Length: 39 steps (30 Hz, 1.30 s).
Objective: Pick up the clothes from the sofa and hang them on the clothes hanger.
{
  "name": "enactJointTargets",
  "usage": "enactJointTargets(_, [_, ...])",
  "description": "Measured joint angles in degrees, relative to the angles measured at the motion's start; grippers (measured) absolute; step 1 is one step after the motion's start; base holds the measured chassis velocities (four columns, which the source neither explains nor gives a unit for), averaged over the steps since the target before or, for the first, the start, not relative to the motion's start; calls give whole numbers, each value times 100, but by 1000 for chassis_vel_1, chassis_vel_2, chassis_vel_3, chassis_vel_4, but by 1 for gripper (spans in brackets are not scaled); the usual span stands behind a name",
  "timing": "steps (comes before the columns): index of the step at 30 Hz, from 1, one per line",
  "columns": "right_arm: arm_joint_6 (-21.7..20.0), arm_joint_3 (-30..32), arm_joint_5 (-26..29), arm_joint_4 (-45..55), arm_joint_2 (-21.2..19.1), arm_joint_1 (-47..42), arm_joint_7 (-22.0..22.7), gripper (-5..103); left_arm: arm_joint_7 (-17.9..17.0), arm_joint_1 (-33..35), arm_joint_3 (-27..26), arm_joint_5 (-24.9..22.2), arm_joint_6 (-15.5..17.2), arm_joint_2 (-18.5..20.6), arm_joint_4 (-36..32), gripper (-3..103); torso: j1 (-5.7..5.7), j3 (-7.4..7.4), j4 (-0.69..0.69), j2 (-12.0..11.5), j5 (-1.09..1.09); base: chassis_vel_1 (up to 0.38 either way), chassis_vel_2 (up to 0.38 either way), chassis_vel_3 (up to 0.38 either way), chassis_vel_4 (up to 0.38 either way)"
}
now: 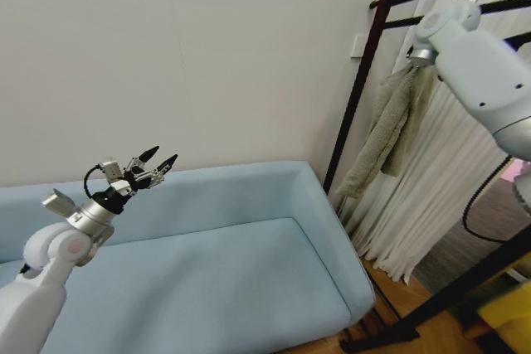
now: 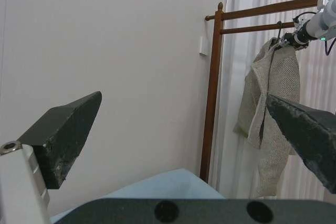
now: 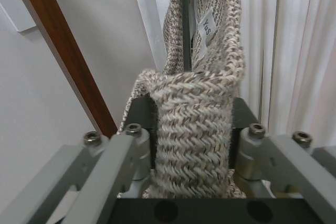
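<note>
At two o'clock the right gripper [image 3: 191, 145] is letting go of the sweater [image 1: 390, 122] up at the rack [image 1: 358, 89] — likely to leave it there; left gripper [image 1: 163, 155], fingers spread, idles at eight o'clock above the sofa [image 1: 207, 279].

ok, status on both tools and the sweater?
Right tool letting go of sweater collar, up by the rack rails. Sweater hangs free below it. Left tool open, idle above sofa.
</note>
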Motion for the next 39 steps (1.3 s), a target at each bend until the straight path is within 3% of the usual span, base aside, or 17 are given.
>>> enactJointTargets(1, [0,2,-26,31,5,-6,21,30,2,0,0,0,0,0,1,100,0,0,0,0,0,0,0,0,0])
enactJointTargets(2, [2,7,-81,75,13,-19,46,40,7,1,0,0,0,-4,3,100,0,0,1,0,0,0,0,0,0])
enactJointTargets(5, [8,7,-199,104,25,-30,64,46,15,5,0,0,-1,-13,8,100,0,0,2,0,-1,0,0,0,0])
enactJointTargets(11, [23,14,-321,339,20,-111,192,73,27,11,0,17,-5,-60,41,100,0,0,0,0,0,0,0,0,0])
enactJointTargets(14, [23,40,-370,410,50,-155,220,79,27,14,0,30,-5,-81,47,100,0,0,0,0,0,0,0,0,0])
enactJointTargets(17, [23,72,-464,499,82,-204,225,94,24,13,2,51,-5,-104,48,100,1,0,2,0,-2,0,0,0,0])
enactJointTargets(21, [26,120,-545,616,61,-282,225,100,23,12,9,65,0,-109,49,100,1,0,0,0,-1,0,0,0,0])
enactJointTargets(35, [31,236,-900,1285,-74,-522,260,100,42,5,65,127,19,-134,68,100,1,1,2,0,-1,0,0,0,0])
enactJointTargets(39, [17,213,-981,1926,-308,-623,332,100,42,35,20,122,19,-136,80,100,1,0,0,0,0,0,0,0,0])
